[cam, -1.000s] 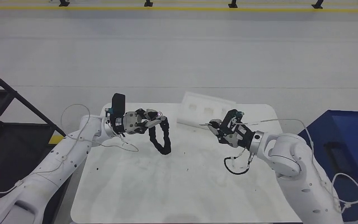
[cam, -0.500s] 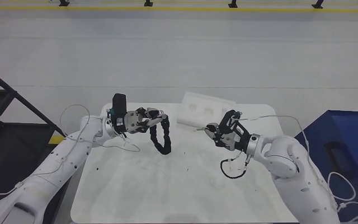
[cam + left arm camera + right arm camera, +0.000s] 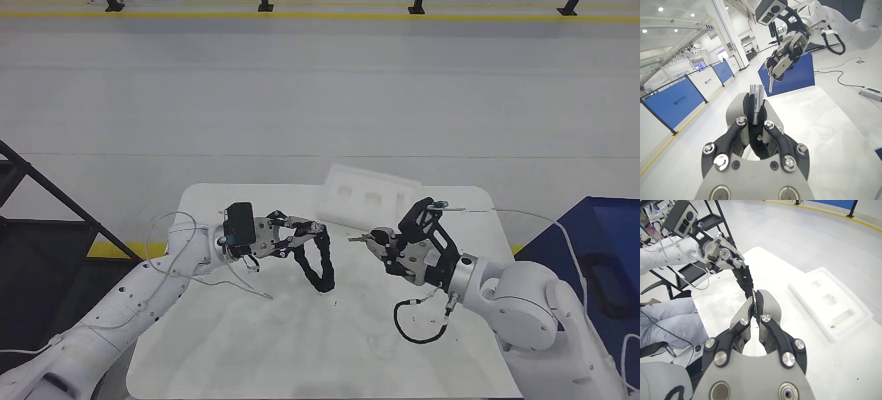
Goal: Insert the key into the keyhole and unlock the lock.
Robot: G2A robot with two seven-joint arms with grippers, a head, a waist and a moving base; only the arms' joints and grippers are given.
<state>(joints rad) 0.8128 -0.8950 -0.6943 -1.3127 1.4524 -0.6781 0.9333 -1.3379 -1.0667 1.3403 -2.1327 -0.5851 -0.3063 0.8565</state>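
Observation:
The lock is a chrome cylinder [image 3: 756, 100] on a black sheathed cable loop [image 3: 318, 266]. My left gripper [image 3: 296, 240] is shut on it and holds it above the left half of the white table [image 3: 300, 340]. Its round keyhole face [image 3: 724, 253] points toward the other arm. My right gripper [image 3: 378, 241] is shut on the silver key [image 3: 357, 238], whose blade sticks out toward the lock with a small gap between them. From the left wrist, the key [image 3: 770, 83] hangs from the right gripper [image 3: 775, 73] just beyond the cylinder's end. My own right fingers pinch the key head [image 3: 754, 302].
A white foam tray [image 3: 372, 192] with rectangular pockets lies at the table's far edge, behind the grippers. A black rack [image 3: 40, 200] stands off the left side and a blue bin [image 3: 600, 240] off the right. A black cable loops under the right wrist [image 3: 420, 325].
The left arm has carried the lock to the right and nearer, toward the table's middle. The right gripper with the key has shifted left toward it, so the gap has narrowed.

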